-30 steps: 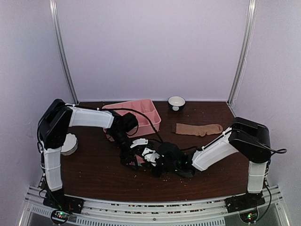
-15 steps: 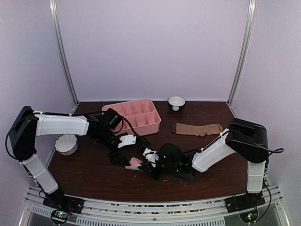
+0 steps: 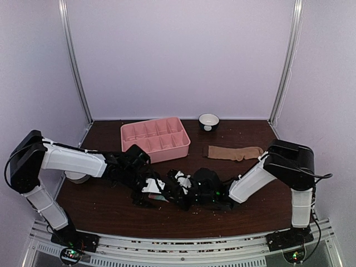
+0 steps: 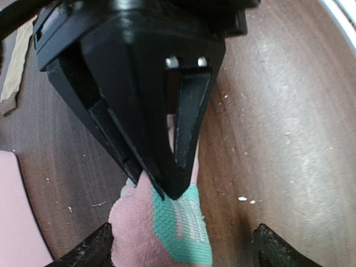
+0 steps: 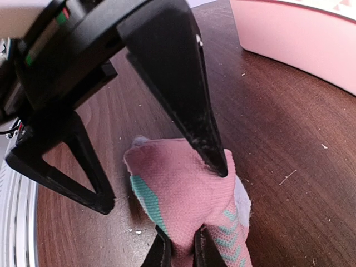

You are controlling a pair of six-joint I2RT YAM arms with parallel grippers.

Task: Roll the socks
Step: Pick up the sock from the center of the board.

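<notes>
Chief: Socks first. Report positions, left to right.

Inspector: Found the pink sock (image 5: 178, 194) at lower centre of the top view, bunched on the table (image 3: 111, 208) and largely hidden between both grippers. Found the tan sock (image 3: 233, 152) at centre right, lying flat, well apart from either arm, untouched. Also logged a pink tray (image 3: 129, 133) at upper centre-left and a bowl (image 3: 208, 120) near its right end.

Chief: State of the fingers?

Inspector: Recorded the left gripper (image 4: 182, 250) with fingers spread wide, straddling the pink sock. Seen from the right wrist, one tip at or against the fabric; unable to confirm contact. Recorded the right gripper (image 5: 181, 250) with fingers pressed together, pinching a raised fold of the pink sock.

Chief: Handling assessment?

Inspector: Judged light, limp, stretchy knit; not fragile, probably not slippery. Expect sagging and unrolling wherever unsupported, and dragging across the wood rather than lifting clean.

Chief: Where to take hold?

Inspector: Recommend keeping the right pinch as anchor. Advise closing the left fingers across the full width of the loose end, at the lower edge of the left wrist view, close to the fold, never on a single corner.
</notes>
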